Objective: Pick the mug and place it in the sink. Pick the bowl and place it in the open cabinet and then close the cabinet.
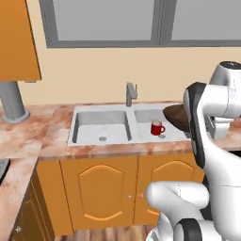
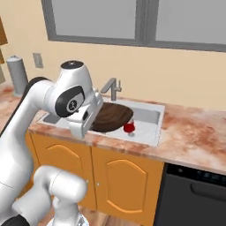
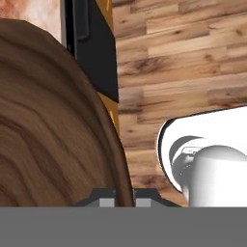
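Note:
My gripper (image 3: 120,201) is shut on the rim of the dark brown wooden bowl (image 3: 48,125), whose edge runs between the fingertips. The bowl (image 2: 112,117) hangs tilted in the air over the sink (image 2: 148,115), with the hand (image 2: 86,115) at its left edge. From the left base view the bowl (image 1: 175,114) is half hidden behind my arm. The small red mug (image 1: 157,127) stands upright in the right basin of the grey sink (image 1: 101,124), just below the bowl; the mug (image 2: 129,128) is partly covered by it. A corner of the orange wall cabinet (image 1: 16,42) shows upper left; its doors are out of view.
An angular grey faucet (image 1: 131,93) rises behind the basins. A grey cylinder (image 1: 12,101) stands on the marble counter (image 1: 42,127) to the left. Orange base cabinets (image 1: 101,193) run under the counter, with a black dishwasher (image 2: 194,190) to the right. Windows sit above.

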Controlling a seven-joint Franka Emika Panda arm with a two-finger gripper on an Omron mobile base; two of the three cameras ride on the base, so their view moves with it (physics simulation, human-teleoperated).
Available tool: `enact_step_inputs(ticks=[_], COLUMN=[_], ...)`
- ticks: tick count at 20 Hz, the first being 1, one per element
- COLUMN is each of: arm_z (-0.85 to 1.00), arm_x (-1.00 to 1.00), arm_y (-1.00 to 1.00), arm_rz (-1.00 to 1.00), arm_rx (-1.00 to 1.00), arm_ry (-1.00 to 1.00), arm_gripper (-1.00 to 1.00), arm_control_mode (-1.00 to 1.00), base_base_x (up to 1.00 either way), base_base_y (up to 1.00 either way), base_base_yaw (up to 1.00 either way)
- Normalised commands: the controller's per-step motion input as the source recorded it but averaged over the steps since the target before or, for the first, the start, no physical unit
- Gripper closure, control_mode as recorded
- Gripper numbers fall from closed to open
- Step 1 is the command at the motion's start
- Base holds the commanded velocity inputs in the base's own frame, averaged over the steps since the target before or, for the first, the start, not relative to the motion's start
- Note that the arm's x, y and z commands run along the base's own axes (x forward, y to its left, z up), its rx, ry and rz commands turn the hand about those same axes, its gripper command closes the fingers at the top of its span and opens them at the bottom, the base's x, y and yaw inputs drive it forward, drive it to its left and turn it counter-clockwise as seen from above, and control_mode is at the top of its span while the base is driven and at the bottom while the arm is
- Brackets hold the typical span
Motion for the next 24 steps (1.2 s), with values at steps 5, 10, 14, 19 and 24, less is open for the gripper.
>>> enact_step_inputs(ticks=[5, 10, 14, 19, 24], arm_z=[0.0, 0.0, 0.0, 0.0, 0.0], arm_x=[0.0, 0.0, 0.0, 0.0, 0.0], arm_y=[0.0, 0.0, 0.0, 0.0, 0.0], arm_rz=[0.0, 0.0, 0.0, 0.0, 0.0], arm_rx=[0.0, 0.0, 0.0, 0.0, 0.0], arm_ry=[0.0, 0.0, 0.0, 0.0, 0.0], arm_gripper=[1.0, 1.0, 1.0, 1.0, 1.0], arm_control_mode=[1.0, 1.0, 1.0, 1.0, 1.0], base_base_x=[-0.21, -0.04, -0.23, -0.01, 0.0], base_base_y=[-1.0, -0.63, 0.67, 1.0, 0.63], base_base_yaw=[0.47, 0.54, 0.55, 0.57, 0.51])
